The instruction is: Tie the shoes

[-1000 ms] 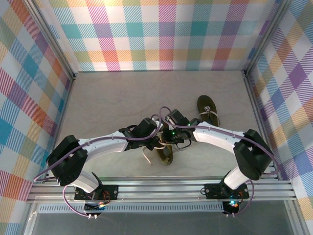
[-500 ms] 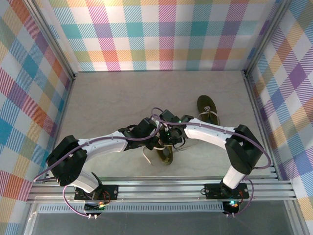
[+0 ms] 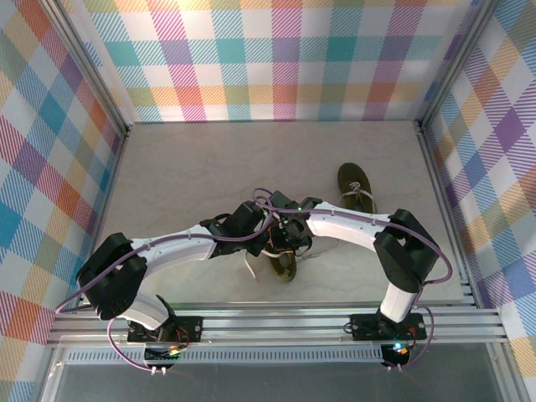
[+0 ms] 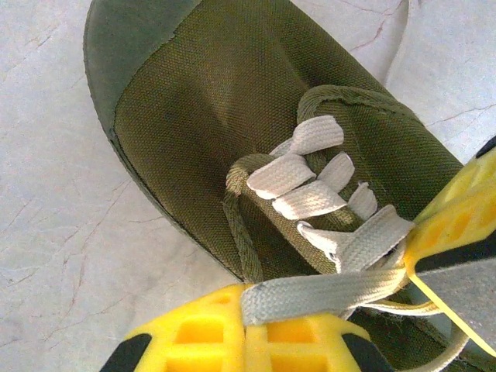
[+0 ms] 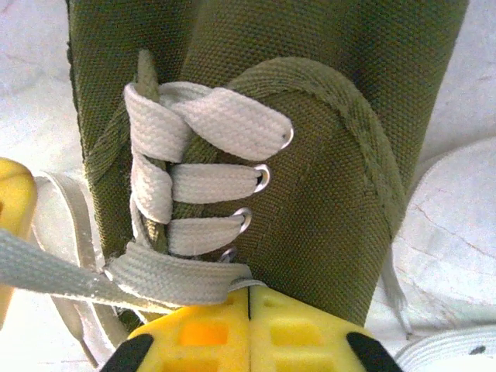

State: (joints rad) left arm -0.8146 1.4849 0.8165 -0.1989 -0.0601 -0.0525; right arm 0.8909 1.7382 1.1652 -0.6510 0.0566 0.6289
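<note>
pinched shut on a lace (image 4: 310,296) apiece with left claw (image 4: 246,337) and right claw (image 5: 249,329), probably to draw both strands taut for crossing. working low over the near shoe (image 3: 283,265) in the middle of the worktop (image 3: 184,167), leaving the other shoe (image 3: 356,186) well apart, farther back on the right.

Olive-green woven shoe (image 5: 310,93), pale beige laces (image 5: 209,182), yellow-padded right tool (image 5: 249,322), white veined table (image 3: 209,167), pastel plaid walls (image 3: 293,59)

Bright, even light; soft shadows
</note>
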